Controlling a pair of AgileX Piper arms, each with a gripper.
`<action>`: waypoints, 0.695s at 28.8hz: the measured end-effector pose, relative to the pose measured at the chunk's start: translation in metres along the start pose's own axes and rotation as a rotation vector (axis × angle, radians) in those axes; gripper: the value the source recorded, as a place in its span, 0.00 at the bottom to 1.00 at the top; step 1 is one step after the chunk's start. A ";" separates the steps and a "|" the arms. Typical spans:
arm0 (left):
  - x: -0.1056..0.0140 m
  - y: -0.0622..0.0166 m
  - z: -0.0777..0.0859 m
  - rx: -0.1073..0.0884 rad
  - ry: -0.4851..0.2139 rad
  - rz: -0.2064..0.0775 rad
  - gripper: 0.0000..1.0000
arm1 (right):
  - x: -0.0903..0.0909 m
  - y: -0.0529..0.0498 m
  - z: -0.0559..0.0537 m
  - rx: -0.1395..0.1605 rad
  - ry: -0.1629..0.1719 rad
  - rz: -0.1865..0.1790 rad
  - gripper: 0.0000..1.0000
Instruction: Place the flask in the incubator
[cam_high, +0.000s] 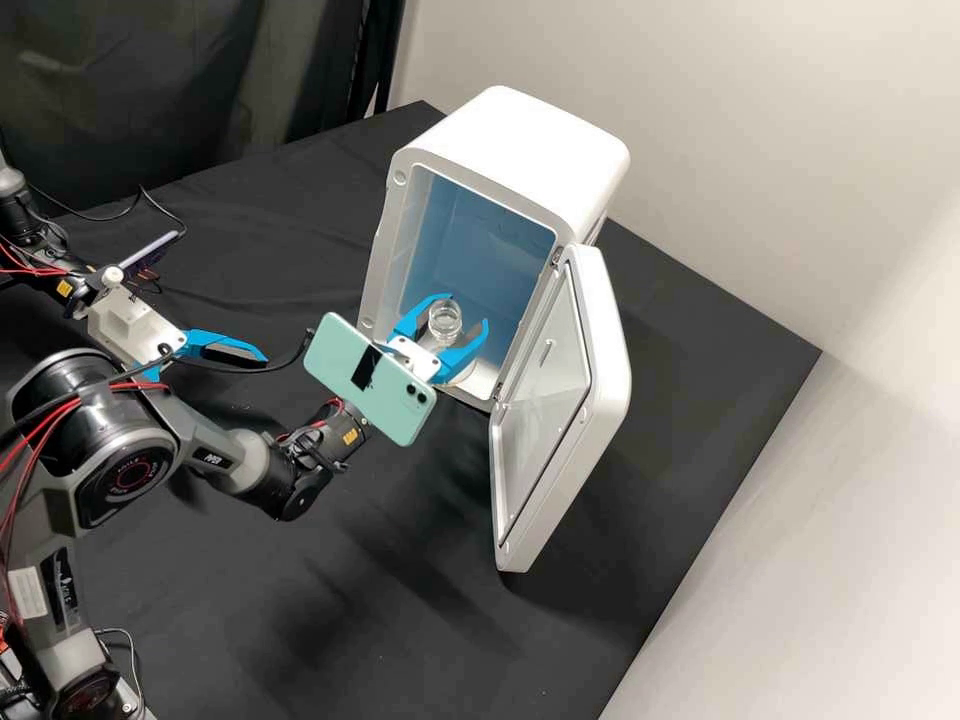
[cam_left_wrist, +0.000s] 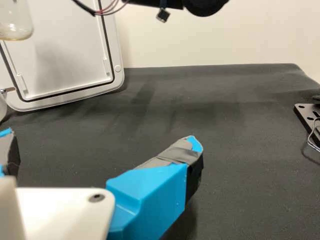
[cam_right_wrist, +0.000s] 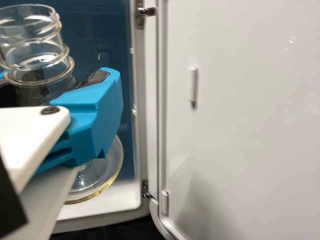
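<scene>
The white incubator (cam_high: 520, 150) stands at the back of the bench with its blue inside showing and its door (cam_high: 560, 400) swung wide open. A clear glass flask (cam_high: 444, 318) is upright inside, low near the floor of the chamber. My right gripper (cam_high: 445, 337) reaches through the opening and is shut on the flask's neck. In the right wrist view a blue finger (cam_right_wrist: 90, 115) presses against the flask (cam_right_wrist: 32, 45), whose round base is close to the white floor. My left gripper (cam_high: 225, 350) hangs open over the bench, well left of the incubator, with nothing between its fingers (cam_left_wrist: 165, 185).
The open door (cam_left_wrist: 65, 50) juts toward the bench front, right of the right arm. A mint-green phone (cam_high: 370, 378) sits on the right wrist. Cables (cam_high: 100, 215) trail at the back left. A black bracket (cam_left_wrist: 307, 117) lies on the bench. The bench edge (cam_high: 700, 560) runs along the right.
</scene>
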 end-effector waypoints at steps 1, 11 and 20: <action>0.000 0.0000 0.000 0.000 0.000 0.000 1.00 | 0.002 -0.003 -0.001 -0.003 -0.003 -0.007 0.00; 0.000 0.0000 0.000 0.000 0.000 0.000 1.00 | 0.030 -0.031 0.002 -0.047 -0.049 -0.060 0.00; 0.000 0.0005 0.000 0.000 0.000 0.002 1.00 | 0.050 -0.045 0.014 -0.072 -0.098 -0.084 0.00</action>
